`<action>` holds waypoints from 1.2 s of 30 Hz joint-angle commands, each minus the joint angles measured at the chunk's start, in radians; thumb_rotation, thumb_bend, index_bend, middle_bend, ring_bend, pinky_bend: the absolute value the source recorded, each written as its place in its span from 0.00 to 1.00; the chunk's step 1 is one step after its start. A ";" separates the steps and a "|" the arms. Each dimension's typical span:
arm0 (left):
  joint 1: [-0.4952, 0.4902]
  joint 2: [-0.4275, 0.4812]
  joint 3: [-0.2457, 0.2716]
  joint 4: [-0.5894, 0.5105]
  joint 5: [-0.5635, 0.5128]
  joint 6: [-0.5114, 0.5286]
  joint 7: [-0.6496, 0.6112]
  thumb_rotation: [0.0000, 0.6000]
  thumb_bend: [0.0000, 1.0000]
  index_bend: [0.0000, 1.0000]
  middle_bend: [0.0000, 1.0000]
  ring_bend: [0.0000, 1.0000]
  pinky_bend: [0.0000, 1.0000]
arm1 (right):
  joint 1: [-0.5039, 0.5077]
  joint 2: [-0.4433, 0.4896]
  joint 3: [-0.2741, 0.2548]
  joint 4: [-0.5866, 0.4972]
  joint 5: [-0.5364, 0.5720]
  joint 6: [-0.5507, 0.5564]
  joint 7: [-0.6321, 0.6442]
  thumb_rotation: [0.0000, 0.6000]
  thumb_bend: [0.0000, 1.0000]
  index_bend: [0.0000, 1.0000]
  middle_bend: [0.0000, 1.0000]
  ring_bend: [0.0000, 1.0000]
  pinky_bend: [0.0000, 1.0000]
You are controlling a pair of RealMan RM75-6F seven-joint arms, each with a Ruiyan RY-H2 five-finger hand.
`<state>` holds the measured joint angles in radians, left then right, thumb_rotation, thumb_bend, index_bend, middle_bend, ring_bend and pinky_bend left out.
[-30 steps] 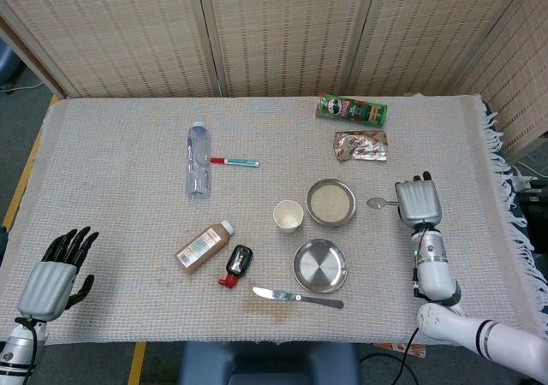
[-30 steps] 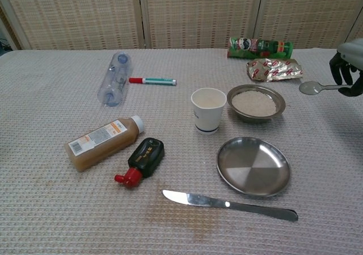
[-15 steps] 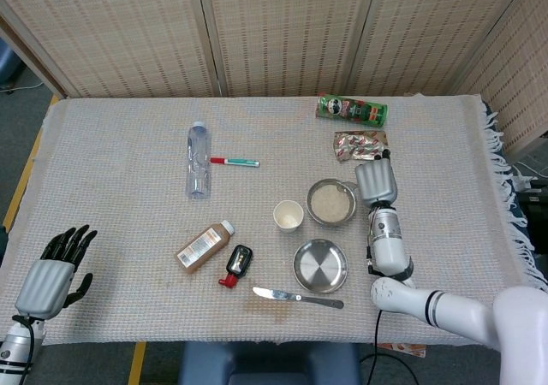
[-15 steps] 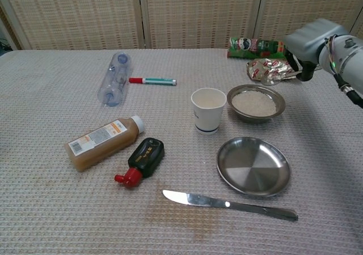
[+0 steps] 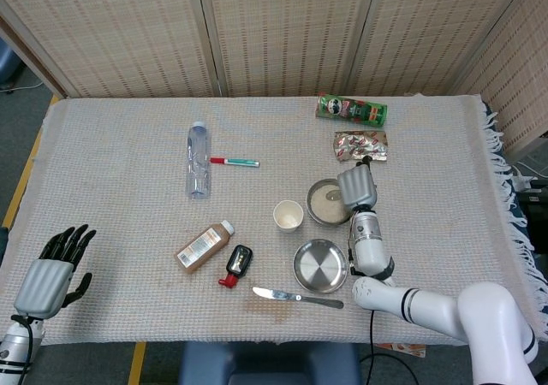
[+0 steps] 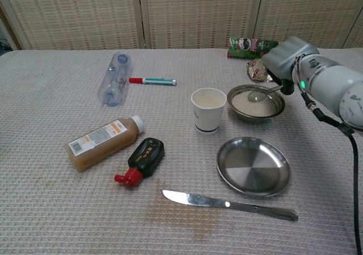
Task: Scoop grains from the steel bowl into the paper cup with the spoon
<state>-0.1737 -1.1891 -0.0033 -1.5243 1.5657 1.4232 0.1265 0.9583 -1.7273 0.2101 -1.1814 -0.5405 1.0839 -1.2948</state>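
The steel bowl [image 6: 256,110] [image 5: 321,212] of pale grains sits right of the white paper cup [image 6: 208,110] [image 5: 288,216]. My right hand [image 6: 282,59] [image 5: 357,186] hovers over the bowl's right rim and holds the spoon [image 6: 262,93]. The spoon's bowl lies low over the grains, tilted down toward them. My left hand [image 5: 53,274] is held open above the table's near left corner, far from everything, and shows only in the head view.
An empty steel plate [image 6: 253,166] lies just in front of the bowl, with a table knife [image 6: 229,204] nearer still. A brown bottle [image 6: 103,142], a small black bottle [image 6: 142,160], a clear bottle [image 6: 113,78], a marker [image 6: 152,81], a chip can [image 6: 252,45] and a foil packet [image 5: 360,145] lie around.
My right hand has carried the spoon leftward from the table's right side to over the steel bowl, and the spoon now dips toward the grains. The left hand has not moved.
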 commanded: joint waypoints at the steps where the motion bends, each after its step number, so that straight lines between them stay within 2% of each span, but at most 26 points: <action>1: -0.001 0.000 0.000 0.000 -0.001 -0.003 -0.001 1.00 0.43 0.00 0.00 0.00 0.12 | 0.005 -0.009 -0.003 0.009 0.003 -0.003 0.000 1.00 0.33 0.70 0.55 0.34 0.22; 17: -0.003 0.001 0.001 0.000 -0.001 -0.004 -0.005 1.00 0.43 0.00 0.00 0.00 0.12 | 0.015 -0.045 -0.010 0.039 0.019 -0.035 0.021 1.00 0.33 0.70 0.55 0.34 0.22; 24: -0.005 -0.003 0.002 0.000 0.000 -0.007 0.003 1.00 0.43 0.00 0.00 0.00 0.12 | 0.010 -0.003 0.020 -0.018 0.102 -0.081 0.051 1.00 0.33 0.70 0.55 0.34 0.22; 36: -0.006 -0.005 0.002 -0.001 -0.001 -0.009 0.008 1.00 0.43 0.00 0.00 0.00 0.12 | 0.030 0.043 0.008 -0.068 0.150 -0.097 0.073 1.00 0.33 0.69 0.55 0.34 0.21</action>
<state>-0.1798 -1.1938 -0.0012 -1.5255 1.5644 1.4139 0.1341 0.9874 -1.6856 0.2189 -1.2477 -0.3916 0.9861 -1.2232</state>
